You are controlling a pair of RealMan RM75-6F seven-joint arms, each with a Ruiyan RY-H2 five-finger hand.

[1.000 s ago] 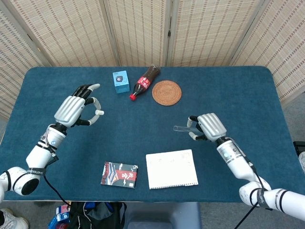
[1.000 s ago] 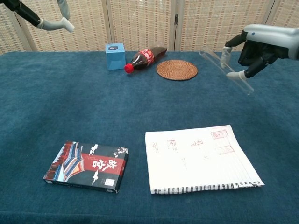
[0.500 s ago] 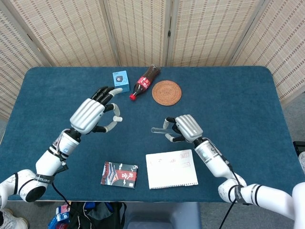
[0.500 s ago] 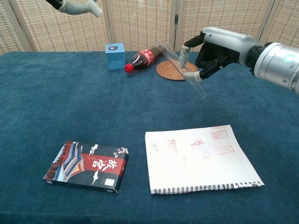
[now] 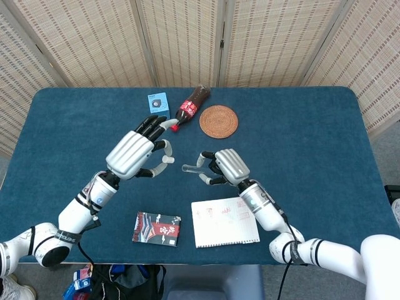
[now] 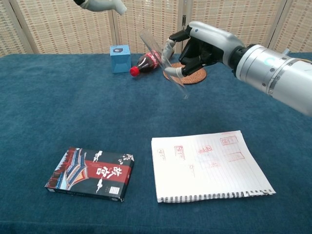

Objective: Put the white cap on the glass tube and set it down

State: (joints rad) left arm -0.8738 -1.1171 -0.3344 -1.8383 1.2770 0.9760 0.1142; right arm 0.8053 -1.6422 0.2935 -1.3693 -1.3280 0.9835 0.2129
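Glass tube [image 5: 190, 167] pinched in our right hand [image 5: 224, 165] nears the white cap [image 5: 167, 160] our left hand [image 5: 134, 154] pinches; misalignment could knock the cap loose.

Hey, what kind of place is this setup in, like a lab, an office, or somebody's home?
Most likely a staged robot test area rather than a home. Woven folding screens close off the back, the table has a plain blue cloth cover, and unrelated props such as a cola bottle and notebook lie spread out.
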